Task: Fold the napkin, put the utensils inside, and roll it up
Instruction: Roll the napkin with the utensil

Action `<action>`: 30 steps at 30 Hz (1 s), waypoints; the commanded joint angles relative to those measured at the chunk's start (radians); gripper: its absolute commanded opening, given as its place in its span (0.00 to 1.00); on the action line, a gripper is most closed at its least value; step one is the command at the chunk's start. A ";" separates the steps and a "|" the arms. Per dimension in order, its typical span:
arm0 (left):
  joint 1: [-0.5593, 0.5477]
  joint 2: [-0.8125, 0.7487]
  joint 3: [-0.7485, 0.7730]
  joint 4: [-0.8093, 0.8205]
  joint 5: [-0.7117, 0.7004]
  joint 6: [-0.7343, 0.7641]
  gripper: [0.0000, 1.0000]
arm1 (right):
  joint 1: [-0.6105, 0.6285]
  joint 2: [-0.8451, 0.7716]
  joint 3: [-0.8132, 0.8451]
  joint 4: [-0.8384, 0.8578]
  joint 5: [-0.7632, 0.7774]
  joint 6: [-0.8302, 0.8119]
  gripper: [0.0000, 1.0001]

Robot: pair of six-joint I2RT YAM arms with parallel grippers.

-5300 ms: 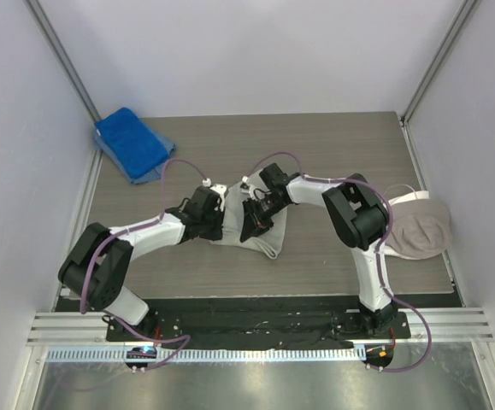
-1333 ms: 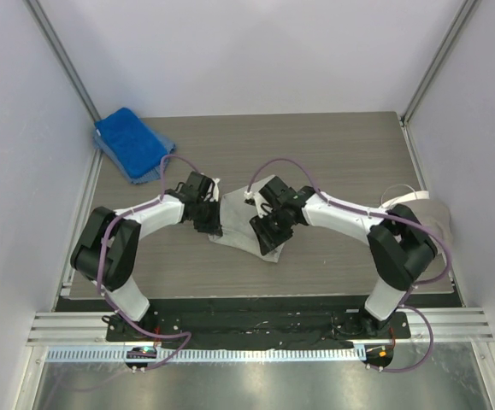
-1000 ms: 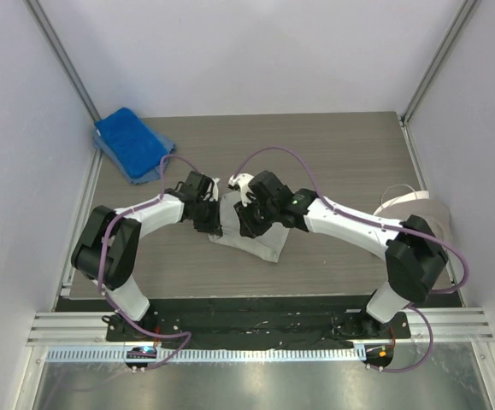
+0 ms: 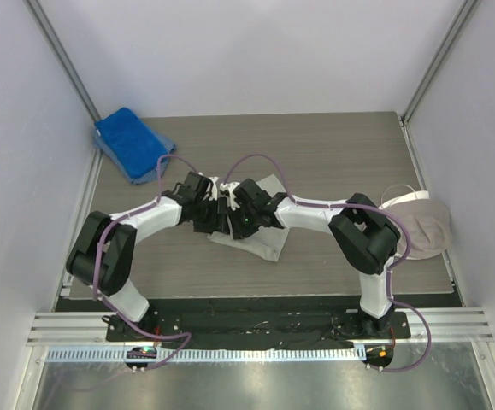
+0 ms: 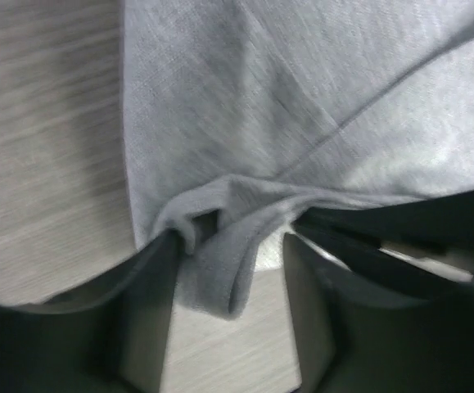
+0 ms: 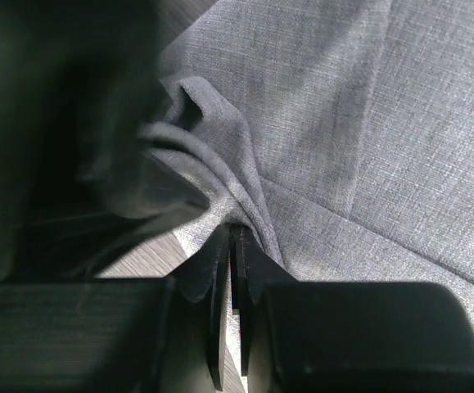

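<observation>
Light grey cloth napkin (image 4: 260,242) part-folded; right gripper (image 6: 231,237) pinches its fold, left gripper (image 5: 224,270) stands parted; utensils unseen, rolling outstanding.

A grey-brown wood-grain tabletop (image 4: 341,145) fills the middle of the top view, boxed in by plain pale walls: a back wall (image 4: 256,51) across the top, a left wall (image 4: 16,171) and a right wall (image 4: 491,171). A slanting aluminium post (image 4: 63,64) marks the upper left corner, and another (image 4: 439,55) marks the upper right. Along the bottom lie a black base plate (image 4: 264,318), a white toothed strip (image 4: 256,353) and a brushed metal sheet (image 4: 256,384). The light is soft and even.
</observation>
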 commanded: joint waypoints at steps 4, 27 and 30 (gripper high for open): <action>0.000 -0.169 -0.063 0.041 -0.088 -0.004 0.70 | -0.012 0.041 -0.046 0.045 0.003 0.021 0.12; 0.041 -0.333 -0.291 0.310 -0.127 -0.028 0.61 | -0.021 0.055 -0.068 0.057 -0.057 0.026 0.13; 0.061 -0.301 -0.294 0.336 -0.102 -0.028 0.55 | -0.018 0.054 -0.069 0.055 -0.060 0.027 0.13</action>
